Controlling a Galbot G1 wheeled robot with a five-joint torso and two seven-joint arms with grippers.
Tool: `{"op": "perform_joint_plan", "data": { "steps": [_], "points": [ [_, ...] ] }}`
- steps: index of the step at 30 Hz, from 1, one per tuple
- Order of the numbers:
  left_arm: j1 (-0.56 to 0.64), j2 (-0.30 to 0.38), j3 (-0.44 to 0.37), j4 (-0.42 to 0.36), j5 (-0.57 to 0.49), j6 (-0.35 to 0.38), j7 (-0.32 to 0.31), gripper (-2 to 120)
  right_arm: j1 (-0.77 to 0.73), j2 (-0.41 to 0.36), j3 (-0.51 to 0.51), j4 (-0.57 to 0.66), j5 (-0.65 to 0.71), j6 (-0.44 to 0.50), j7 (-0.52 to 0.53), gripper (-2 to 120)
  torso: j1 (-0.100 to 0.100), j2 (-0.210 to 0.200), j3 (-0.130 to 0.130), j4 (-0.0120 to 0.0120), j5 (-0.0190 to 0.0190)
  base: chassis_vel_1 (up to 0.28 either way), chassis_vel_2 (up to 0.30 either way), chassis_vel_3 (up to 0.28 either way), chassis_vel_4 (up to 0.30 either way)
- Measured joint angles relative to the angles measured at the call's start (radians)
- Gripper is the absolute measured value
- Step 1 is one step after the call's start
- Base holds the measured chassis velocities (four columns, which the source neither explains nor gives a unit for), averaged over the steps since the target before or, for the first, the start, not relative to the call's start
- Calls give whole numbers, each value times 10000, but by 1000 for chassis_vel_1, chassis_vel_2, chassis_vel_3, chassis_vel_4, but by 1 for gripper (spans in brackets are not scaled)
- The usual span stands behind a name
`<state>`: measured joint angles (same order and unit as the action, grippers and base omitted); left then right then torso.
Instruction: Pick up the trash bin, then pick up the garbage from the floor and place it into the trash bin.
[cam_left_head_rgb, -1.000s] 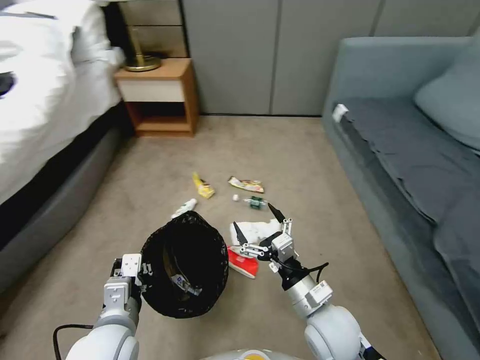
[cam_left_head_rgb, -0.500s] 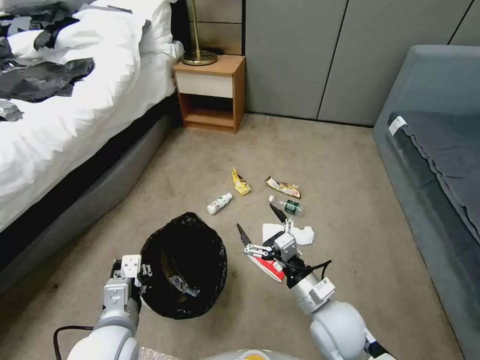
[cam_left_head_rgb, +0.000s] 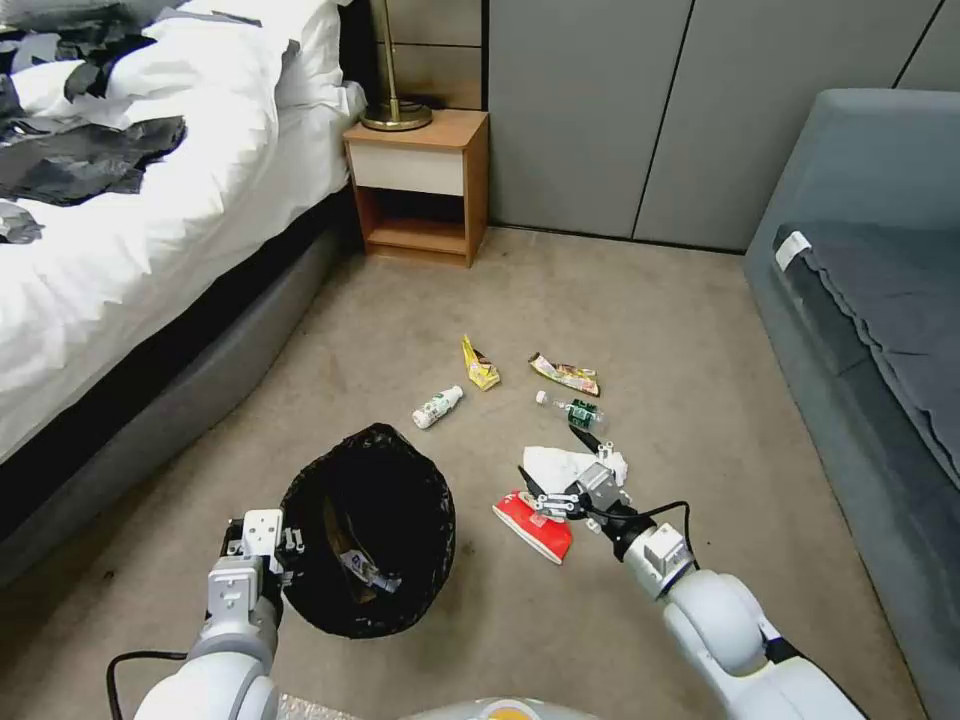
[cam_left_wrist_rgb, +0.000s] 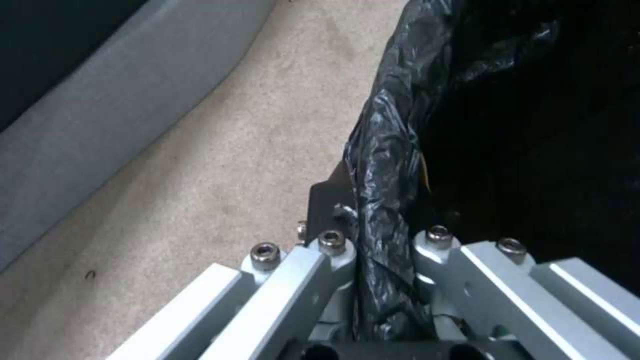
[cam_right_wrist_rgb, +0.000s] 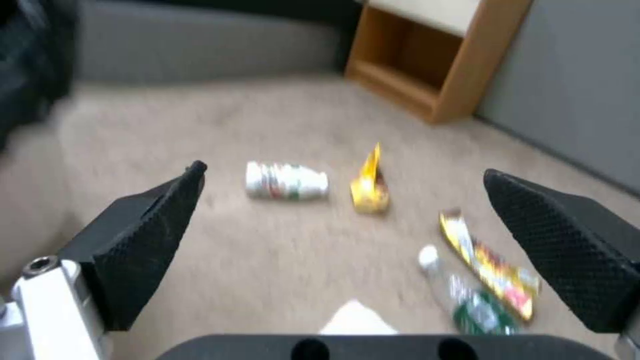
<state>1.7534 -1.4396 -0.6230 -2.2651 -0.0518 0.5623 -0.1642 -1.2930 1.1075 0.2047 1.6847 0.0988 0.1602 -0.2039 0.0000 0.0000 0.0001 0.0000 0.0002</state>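
The trash bin (cam_left_head_rgb: 368, 530), lined with a black bag, hangs tilted at lower left with my left gripper (cam_left_head_rgb: 268, 556) shut on its rim; the left wrist view shows that gripper (cam_left_wrist_rgb: 373, 245) pinching the bag's edge (cam_left_wrist_rgb: 383, 165). My right gripper (cam_left_head_rgb: 557, 458) is open, low over a crumpled white tissue (cam_left_head_rgb: 545, 470), just beyond a red-and-white carton (cam_left_head_rgb: 535, 525). Farther out lie a white bottle (cam_left_head_rgb: 438, 407), a yellow wrapper (cam_left_head_rgb: 480, 365), a brown wrapper (cam_left_head_rgb: 566, 374) and a green-labelled bottle (cam_left_head_rgb: 572, 408). Between the open right gripper (cam_right_wrist_rgb: 345, 172) fingers I see the white bottle (cam_right_wrist_rgb: 285, 181) and yellow wrapper (cam_right_wrist_rgb: 370, 187).
A bed (cam_left_head_rgb: 150, 230) with white bedding runs along the left. A wooden nightstand (cam_left_head_rgb: 420, 185) stands against the far grey wall. A grey sofa (cam_left_head_rgb: 870, 330) borders the right. Bare carpet (cam_left_head_rgb: 640, 300) lies between nightstand and litter.
The head camera swung left early on, bringing more of the bed into view. Since then my right gripper has moved right and down. The left arm holds still.
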Motion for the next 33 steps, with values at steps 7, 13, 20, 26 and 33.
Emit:
{"op": "perform_joint_plan", "data": {
  "steps": [7, 13, 20, 26, 33],
  "points": [
    [59, -30, 20, -14, 49, -68, -8, 3, 1138, -51, -704, -2280, 246, -367, -256, 100, 0, 0, 0, 0, -2, 0, 0, 0, 0],
    [104, -52, 25, -14, 74, -127, -20, 3, 1579, 262, -930, -3264, 186, -333, -466, 100, 1, 0, -1, 1, -2, 0, 0, 0, 0],
    [58, -91, 106, 61, 112, -161, -115, 3, 1995, 709, -1010, -4471, -99, 59, -778, 100, 0, 0, -1, -1, -3, 0, 0, 0, 0],
    [19, -109, 148, 123, 126, -205, -108, 3, 2393, 1163, -1022, -5508, -316, 388, -905, 99, 0, 0, -1, 0, -1, 0, 0, 0, 0],
    [34, -116, 149, 168, 127, -253, -101, 3, 2831, 1646, -1029, -6598, -660, 729, -1104, 93, 1, 0, -1, 0, -4, 0, 0, 0, 0]
  ]
}}
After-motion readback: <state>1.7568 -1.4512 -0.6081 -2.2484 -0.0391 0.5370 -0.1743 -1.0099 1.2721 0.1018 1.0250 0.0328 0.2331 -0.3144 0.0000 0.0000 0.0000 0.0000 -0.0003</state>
